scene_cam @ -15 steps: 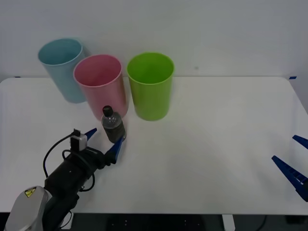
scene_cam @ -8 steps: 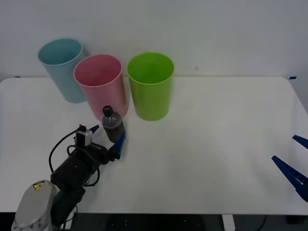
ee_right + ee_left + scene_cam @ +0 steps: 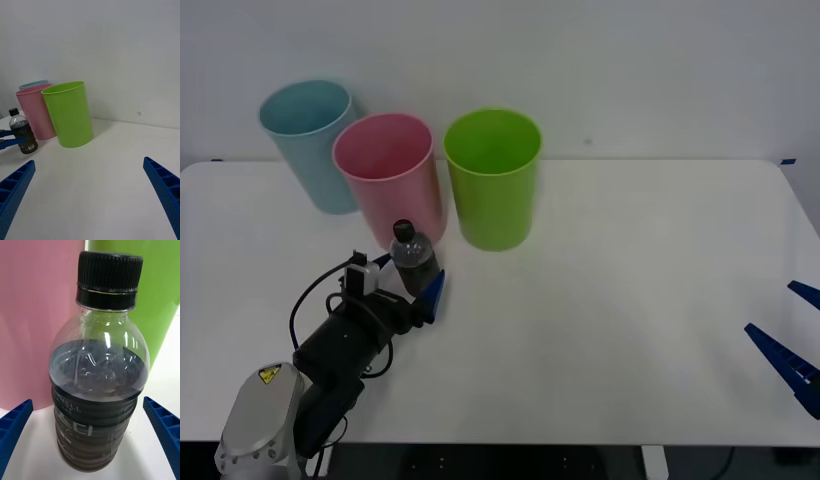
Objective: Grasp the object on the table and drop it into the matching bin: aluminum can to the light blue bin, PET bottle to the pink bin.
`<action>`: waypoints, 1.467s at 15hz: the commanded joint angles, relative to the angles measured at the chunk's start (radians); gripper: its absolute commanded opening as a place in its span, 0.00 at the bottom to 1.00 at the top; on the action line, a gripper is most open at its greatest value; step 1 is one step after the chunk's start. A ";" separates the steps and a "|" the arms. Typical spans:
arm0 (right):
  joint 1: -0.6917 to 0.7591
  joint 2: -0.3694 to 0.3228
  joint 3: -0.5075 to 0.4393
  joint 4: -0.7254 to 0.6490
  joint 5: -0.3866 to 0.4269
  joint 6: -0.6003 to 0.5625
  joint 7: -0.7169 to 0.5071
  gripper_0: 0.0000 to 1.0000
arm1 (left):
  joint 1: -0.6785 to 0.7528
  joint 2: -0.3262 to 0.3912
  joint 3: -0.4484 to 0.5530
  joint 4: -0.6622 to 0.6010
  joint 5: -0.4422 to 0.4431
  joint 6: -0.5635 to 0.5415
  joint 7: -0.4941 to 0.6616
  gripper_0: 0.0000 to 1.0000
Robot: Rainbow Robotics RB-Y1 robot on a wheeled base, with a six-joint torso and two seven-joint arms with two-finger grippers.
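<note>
White table (image 3: pixel 630 300): three bins are ranged at the rear, the pink bin (image 3: pixel 388 170) between the light blue bin (image 3: pixel 310 140) and a green bin (image 3: pixel 492 175). The PET bottle (image 3: pixel 415 260) stands upright just before the pink bin. The left gripper (image 3: pixel 408 282), fingers apart, brackets the bottle: the grasp step, with closure judged next. The right gripper (image 3: pixel 790 345) is parked open at the table's right edge.

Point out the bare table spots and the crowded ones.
Bare: the table between the lime green bin and the right gripper. Crowded: the left rear, with the light blue bin, pink bin, PET bottle and open left gripper.
</note>
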 commanded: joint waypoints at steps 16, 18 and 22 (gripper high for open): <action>0.000 0.000 0.000 0.000 0.000 0.000 0.000 1.00 | -0.006 0.000 -0.035 0.000 -0.001 0.024 0.000 0.00; 0.000 0.000 0.000 0.000 0.000 0.000 0.000 1.00 | -0.006 0.000 -0.051 0.000 0.003 0.024 0.002 0.00; 0.000 0.000 0.000 0.000 0.000 0.000 0.000 1.00 | -0.003 0.114 -0.117 0.000 0.138 0.024 0.020 0.00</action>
